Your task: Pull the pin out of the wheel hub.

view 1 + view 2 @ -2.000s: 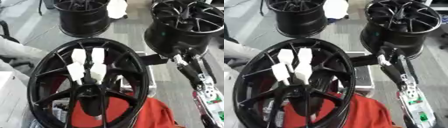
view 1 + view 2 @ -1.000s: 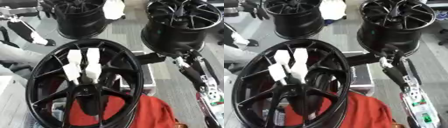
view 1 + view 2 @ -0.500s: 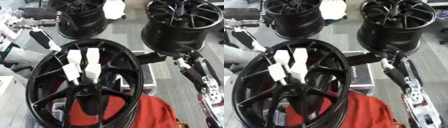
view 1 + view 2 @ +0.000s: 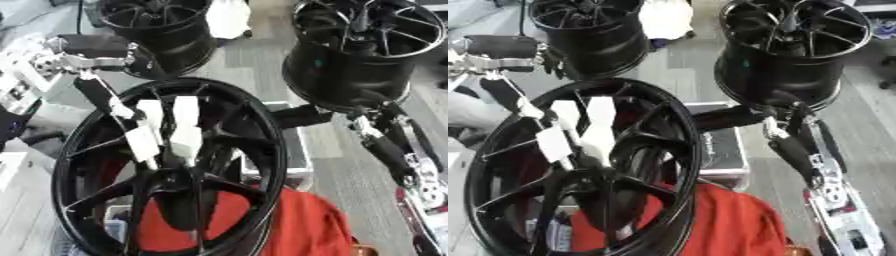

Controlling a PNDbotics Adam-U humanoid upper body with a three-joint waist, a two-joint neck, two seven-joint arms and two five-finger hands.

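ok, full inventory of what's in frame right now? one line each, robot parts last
Near wheel: one, black, centre-left, facing the camera.
White pieces: at least two, on the near wheel's spokes near the hub.
Far wheels: two, black, top left and top right.
Red cloth: one, bottom centre, behind the near wheel.
Dark box: one, under the near wheel's right rim.
White object: one, top centre.
Left hand: upper left, at the near wheel's rim.
Right hand: right, by the rim.

Left robot hand (image 4: 109,100) reaches in; right robot hand (image 4: 385,150) hangs extended.
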